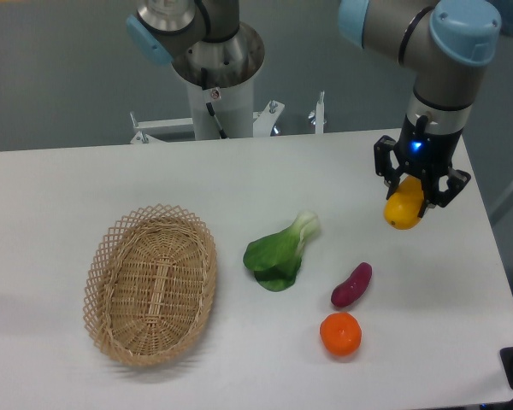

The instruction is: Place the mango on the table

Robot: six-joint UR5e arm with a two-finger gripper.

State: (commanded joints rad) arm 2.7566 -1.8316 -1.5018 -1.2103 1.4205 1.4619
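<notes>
From the fixed camera we are looking down on the table [111, 179], a white top with a rounded corner at the far right. We are taking the wicker basket [150, 284] as our landmark: it is lying at the near left of the table, oval and open to the camera.

Well to the right of the basket and farther back, the gripper [409, 203] is hanging from the arm [427, 51], pointing downward over the right part of the table. A blue light is glowing on its body. Its two dark fingers are pinching the mango [403, 211] between them, one on each side of the fruit. We are seeing the mango's yellow-orange lower end sticking out below the fingers, while its upper part is hidden inside the gripper. The fruit is hanging well above the tabletop.

Just right of the basket, a green leafy vegetable [280, 252] with a pale stalk is lying on the table. Farther right of the basket, a purple sweet potato [351, 284] is lying at a slant, and a round orange tangerine [340, 334] is sitting just in front of it, nearer to us. Both are lying nearer than the mango and apart from it.

Behind the basket, at the far edge of the table, the arm's pale base column [218, 77] is standing.
</notes>
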